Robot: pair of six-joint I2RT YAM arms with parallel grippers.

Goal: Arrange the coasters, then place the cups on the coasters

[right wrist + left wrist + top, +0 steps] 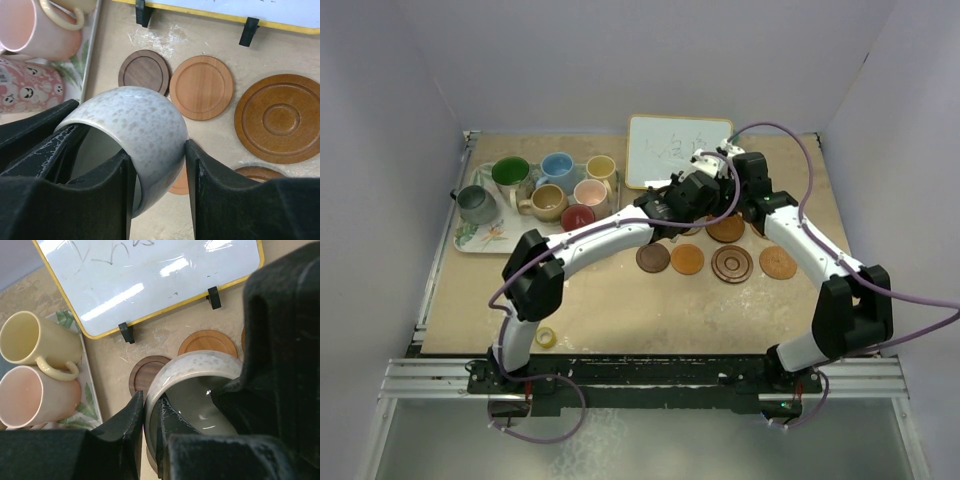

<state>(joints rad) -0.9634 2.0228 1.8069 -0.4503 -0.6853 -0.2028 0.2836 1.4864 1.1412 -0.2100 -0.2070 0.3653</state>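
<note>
Front row: four round brown and orange coasters abreast
Left gripper: clamped on rim of white speckled ceramic mug, one finger inside
Right gripper: closing on the mug's rim, one finger inside
Mug: above an orange coaster, contact unclear
Far left: leaf-patterned tray holding other mugs

Glossy speckled mug, smooth wooden coaster

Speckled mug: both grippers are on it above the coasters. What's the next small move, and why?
Probably finish closing the right gripper, then open the left gripper and back it off. It pinches the speckled mug by the rim, while the right gripper is still closing over its rim, one finger inside, so the handover isn't complete yet. Bare coasters lie just below.
</note>
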